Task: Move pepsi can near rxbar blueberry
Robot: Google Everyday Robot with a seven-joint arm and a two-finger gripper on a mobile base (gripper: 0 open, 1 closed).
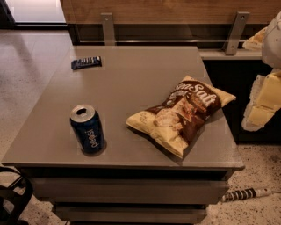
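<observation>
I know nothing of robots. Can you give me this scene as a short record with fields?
pepsi can: upright, front left of table
rxbar blueberry: flat, far left of table
chip bag: lying right of the pepsi can
gripper: off the table's right side, away from the pepsi can
task progress: pepsi can not yet near the rxbar blueberry

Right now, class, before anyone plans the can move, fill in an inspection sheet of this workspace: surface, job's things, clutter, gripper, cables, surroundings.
Surface: grey table, flat top.
Job's things: pepsi can upright at front left; rxbar blueberry flat at back left, well apart from the can.
Clutter: sea salt chip bag lying on the right side.
Grippers: gripper at the right edge of view, beside the table, away from the can.
Cables: striped cable on the floor, lower right.
Surroundings: speckled floor; wood panel with metal brackets behind.
</observation>
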